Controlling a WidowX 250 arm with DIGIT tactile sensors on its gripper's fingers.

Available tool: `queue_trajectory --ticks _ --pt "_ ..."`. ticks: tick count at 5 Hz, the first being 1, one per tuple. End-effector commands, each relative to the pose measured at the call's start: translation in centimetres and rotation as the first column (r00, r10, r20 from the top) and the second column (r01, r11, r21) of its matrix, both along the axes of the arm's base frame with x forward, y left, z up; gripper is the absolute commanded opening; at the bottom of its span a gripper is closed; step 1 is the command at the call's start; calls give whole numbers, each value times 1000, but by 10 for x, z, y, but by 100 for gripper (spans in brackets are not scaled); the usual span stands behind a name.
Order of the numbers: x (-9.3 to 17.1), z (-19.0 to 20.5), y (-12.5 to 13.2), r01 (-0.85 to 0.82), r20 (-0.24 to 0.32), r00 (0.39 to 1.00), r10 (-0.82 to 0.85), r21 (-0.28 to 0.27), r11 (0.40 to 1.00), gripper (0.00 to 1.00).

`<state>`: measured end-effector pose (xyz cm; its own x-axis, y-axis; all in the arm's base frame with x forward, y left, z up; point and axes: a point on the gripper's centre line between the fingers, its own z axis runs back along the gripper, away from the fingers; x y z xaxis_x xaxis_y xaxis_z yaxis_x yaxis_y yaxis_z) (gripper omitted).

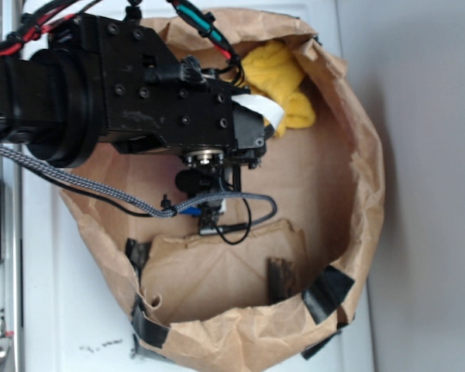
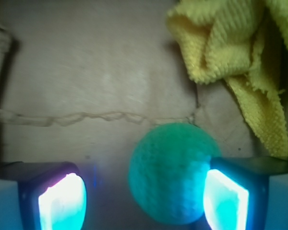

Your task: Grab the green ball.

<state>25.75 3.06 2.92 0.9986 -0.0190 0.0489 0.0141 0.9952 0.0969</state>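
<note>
Exterior: white surface (image 1: 418,155) carries a brown paper bag (image 1: 364,178); arm reaches inside, gripper (image 1: 217,167) mostly hidden, yellow cloth (image 1: 283,81) beyond it. Wrist: gripper (image 2: 144,199) open, green ball (image 2: 170,172) between the pads, touching the right one. Pre-grasp; next likely centre slightly, close.

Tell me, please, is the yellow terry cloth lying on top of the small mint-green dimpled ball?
No, the yellow terry cloth lies bunched apart from the uncovered small mint-green dimpled ball on the brown paper.
</note>
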Motion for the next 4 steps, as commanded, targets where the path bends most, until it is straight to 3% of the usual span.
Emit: queue_trajectory --ticks 1,3,4 --pt "9 -5 14 -69 -5 998 69 14 998 0" --pt "11 -3 19 -39 14 999 38 28 999 0" --pt "10 22 19 -28 65 997 30 -21 999 0"
